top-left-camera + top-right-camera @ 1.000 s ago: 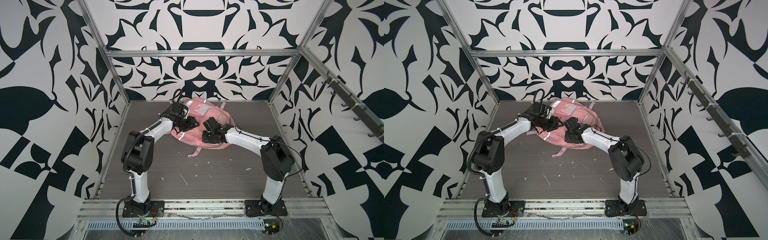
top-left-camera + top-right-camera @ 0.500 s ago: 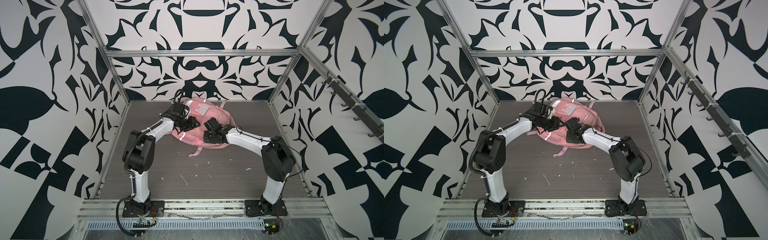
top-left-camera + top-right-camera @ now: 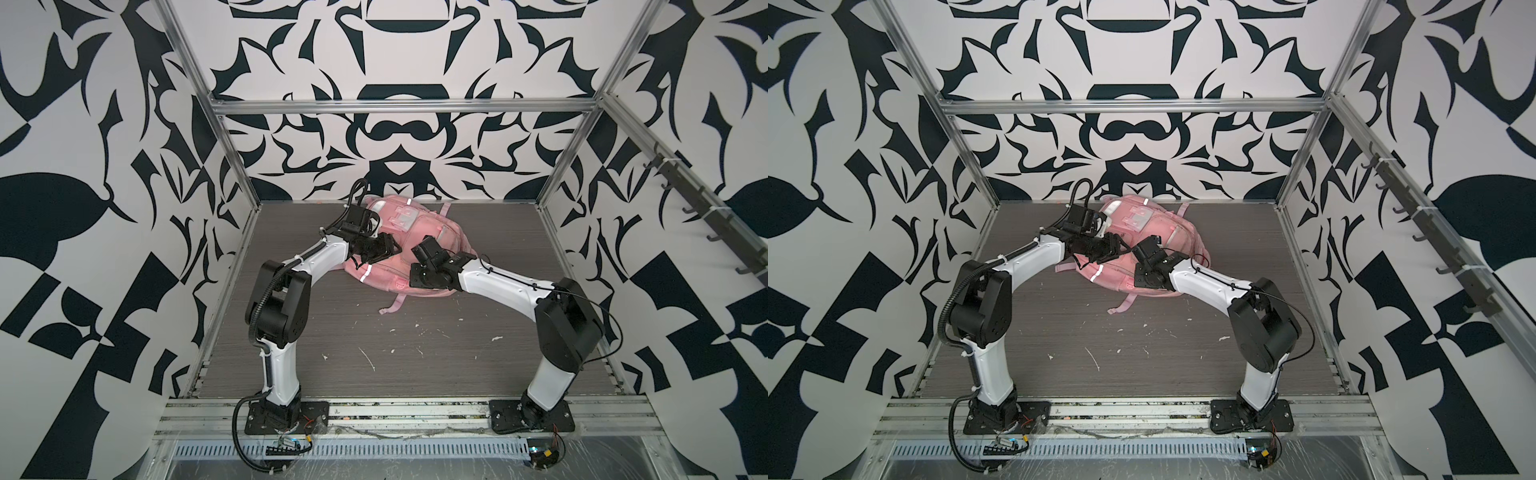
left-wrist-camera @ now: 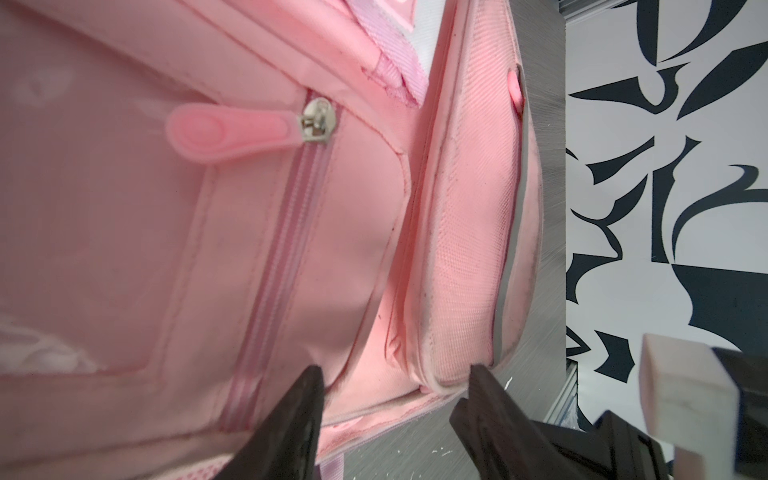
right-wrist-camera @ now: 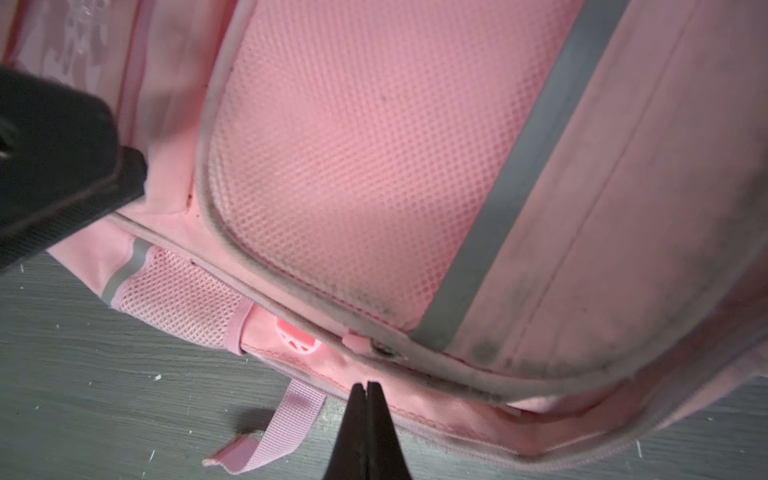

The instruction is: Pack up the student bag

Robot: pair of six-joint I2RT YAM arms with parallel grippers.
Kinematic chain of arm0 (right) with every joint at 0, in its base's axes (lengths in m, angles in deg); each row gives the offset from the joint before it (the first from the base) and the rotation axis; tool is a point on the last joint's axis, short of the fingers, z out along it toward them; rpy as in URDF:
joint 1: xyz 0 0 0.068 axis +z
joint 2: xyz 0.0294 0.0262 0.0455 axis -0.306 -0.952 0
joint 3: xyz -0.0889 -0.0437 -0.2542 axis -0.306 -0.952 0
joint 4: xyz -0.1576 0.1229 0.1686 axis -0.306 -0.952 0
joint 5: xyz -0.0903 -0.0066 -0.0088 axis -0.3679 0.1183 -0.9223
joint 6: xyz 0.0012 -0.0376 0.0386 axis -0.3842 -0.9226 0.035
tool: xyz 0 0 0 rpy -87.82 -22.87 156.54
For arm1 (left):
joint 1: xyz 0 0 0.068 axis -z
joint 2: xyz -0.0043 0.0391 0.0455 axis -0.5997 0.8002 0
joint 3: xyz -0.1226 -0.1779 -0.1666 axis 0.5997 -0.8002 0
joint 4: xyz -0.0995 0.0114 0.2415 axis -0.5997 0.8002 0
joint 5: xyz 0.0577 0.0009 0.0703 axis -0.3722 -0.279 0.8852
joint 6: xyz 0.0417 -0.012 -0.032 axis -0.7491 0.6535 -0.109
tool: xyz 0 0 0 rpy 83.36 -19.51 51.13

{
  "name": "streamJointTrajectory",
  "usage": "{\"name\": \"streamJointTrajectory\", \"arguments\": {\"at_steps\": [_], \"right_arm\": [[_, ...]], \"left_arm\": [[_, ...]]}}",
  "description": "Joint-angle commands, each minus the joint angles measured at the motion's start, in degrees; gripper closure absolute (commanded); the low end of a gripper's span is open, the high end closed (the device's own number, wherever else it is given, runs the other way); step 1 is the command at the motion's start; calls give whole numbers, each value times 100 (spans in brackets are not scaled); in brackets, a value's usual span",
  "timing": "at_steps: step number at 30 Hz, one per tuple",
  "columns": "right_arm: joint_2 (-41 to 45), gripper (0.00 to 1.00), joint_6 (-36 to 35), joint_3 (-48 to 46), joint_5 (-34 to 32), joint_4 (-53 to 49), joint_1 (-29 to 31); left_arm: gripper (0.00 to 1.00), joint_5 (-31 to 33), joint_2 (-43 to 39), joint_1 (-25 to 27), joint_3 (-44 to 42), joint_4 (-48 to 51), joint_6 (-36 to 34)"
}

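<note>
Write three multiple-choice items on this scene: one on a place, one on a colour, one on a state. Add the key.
1. Where does the student bag lie?
A) at the far middle of the table
B) at its near edge
C) in its near right corner

2. What colour is the zip pull in the left wrist view?
A) black
B) pink
C) green

3. How is the right gripper?
A) wide open
B) out of every view
C) shut

Key:
1 A: both top views show it lying at the far end, midway across.
2 B: the rubbery tab matches the bag's fabric.
3 C: its jaws are closed together in the right wrist view.
</note>
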Motion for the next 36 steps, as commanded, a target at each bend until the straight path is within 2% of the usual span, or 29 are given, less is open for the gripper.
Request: {"name": "streamJointTrajectory", "arguments": {"at_steps": [1,3,13,23,30,36], "right_arm": [[90,92,-46,60,6,-1,37],[41,86,22,124,6,43,37],[-460,72,455,540,-53,147,37],[-392,69,652,624,-828,-100,-30],[29,68,1045,53,-922,189,-209],[556,67,1037,-475,-974,325,-253]], "left_arm": [[42,-63,64,50,44,156,-42],[42,-72,76,54,41,157,-43],[42,-221,274,71,115,149,-136],[48,-289,614,420,454,284,-398],[50,-298,696,543,581,338,-414],[50,-310,683,549,714,421,-461]]}}
